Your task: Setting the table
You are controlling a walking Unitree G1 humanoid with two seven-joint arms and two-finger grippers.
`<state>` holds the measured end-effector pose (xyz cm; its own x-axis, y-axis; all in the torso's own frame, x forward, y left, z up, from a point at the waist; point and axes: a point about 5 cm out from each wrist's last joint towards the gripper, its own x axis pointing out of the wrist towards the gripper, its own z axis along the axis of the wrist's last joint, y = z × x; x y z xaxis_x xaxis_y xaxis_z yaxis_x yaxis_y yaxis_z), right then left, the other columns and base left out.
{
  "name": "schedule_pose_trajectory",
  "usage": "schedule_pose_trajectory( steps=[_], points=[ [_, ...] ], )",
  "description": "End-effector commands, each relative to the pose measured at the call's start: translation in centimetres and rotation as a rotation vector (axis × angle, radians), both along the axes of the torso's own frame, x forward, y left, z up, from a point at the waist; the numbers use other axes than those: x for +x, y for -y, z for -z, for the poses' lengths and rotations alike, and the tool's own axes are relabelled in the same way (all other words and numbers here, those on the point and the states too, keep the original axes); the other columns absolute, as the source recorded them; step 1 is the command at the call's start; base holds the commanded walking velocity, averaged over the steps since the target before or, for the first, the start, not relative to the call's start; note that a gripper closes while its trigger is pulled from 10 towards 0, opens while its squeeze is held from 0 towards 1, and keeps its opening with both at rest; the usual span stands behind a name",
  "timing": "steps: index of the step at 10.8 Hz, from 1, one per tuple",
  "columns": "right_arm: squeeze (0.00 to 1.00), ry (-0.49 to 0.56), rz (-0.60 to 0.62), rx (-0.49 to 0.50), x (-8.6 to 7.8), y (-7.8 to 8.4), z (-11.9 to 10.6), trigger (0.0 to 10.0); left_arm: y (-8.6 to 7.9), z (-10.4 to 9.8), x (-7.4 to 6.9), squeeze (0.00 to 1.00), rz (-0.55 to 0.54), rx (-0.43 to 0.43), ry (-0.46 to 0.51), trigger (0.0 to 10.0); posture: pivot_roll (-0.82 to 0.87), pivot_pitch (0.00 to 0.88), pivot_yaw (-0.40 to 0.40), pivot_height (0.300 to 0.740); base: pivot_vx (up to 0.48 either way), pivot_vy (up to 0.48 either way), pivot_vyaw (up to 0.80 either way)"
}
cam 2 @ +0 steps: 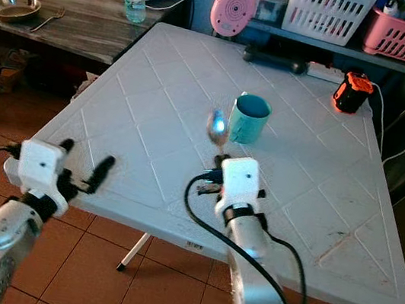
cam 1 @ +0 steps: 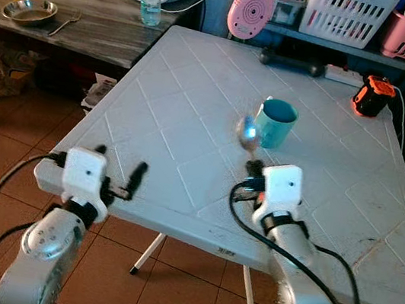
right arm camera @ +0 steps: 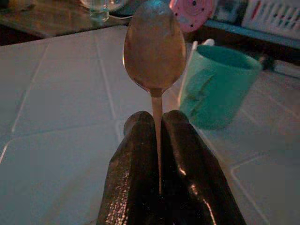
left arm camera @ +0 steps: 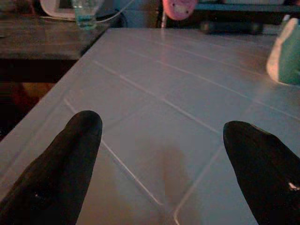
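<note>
Teal mug (cam 1: 276, 123) amid bare tabletop (cam 1: 187, 103)

A metal spoon (right arm camera: 154, 51) stands upright above the white table (cam 1: 194, 104), bowl up, its thin handle pinched between the two black fingers of the right gripper (right arm camera: 158, 123). The bowl is dull and oval, catching a bluish glint. Just beyond it sits a teal mug (cam 1: 275, 123), upright and open-topped, near the middle of the table, close beside the spoon's bowl.
</note>
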<state>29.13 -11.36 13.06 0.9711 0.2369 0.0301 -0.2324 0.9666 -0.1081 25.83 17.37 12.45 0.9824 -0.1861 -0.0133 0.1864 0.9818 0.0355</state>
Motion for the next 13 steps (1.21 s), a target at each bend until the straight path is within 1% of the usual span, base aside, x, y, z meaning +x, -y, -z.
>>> schedule_pose_trajectory(
  steps=[1,3,5,8,11,12,13],
  points=[
    [0.0,0.048,0.031,0.01,-0.18,0.69,-0.81,10.0,-0.41,0.19,0.17,0.0,-0.031,0.002,-0.01,10.0,0.12,0.03,-0.043,0.74,0.0,0.0,0.0],
    [0.0,0.025,0.056,0.006,-0.13,0.89,-0.35,10.0,-1.03,-0.01,0.7,0.0,-0.056,0.015,-0.005,10.0,0.12,0.027,-0.042,0.74,0.0,0.0,0.0],
    [0.0,0.022,0.06,0.003,-0.09,0.74,-0.28,10.0,-1.21,0.03,0.85,0.0,-0.063,0.016,-0.007,10.0,0.12,0.029,-0.038,0.74,0.0,0.0,-0.73],
    [0.0,0.014,0.079,-0.001,-0.28,1.07,0.0,10.0,-1.14,0.31,0.83,0.0,-0.06,0.028,-0.014,10.0,0.11,0.033,-0.035,0.74,0.0,0.261,-0.71],
    [0.0,0.014,0.08,0.002,-0.16,0.95,0.01,10.0,-1.31,0.34,1.04,0.0,-0.059,0.032,-0.017,10.0,0.12,0.032,-0.034,0.74,0.0,0.314,-0.68],
    [0.0,0.014,0.079,0.004,-0.19,0.9,0.06,10.0,-1.3,0.33,0.99,0.0,-0.058,0.032,-0.017,10.0,0.12,0.031,-0.034,0.74,0.0,0.375,-0.46],
    [0.0,0.015,0.078,0.006,-0.22,0.82,0.11,10.0,-1.26,0.37,0.92,0.0,-0.057,0.034,-0.017,10.0,0.12,0.031,-0.035,0.74,0.0,0.371,0.0]
  ],
)
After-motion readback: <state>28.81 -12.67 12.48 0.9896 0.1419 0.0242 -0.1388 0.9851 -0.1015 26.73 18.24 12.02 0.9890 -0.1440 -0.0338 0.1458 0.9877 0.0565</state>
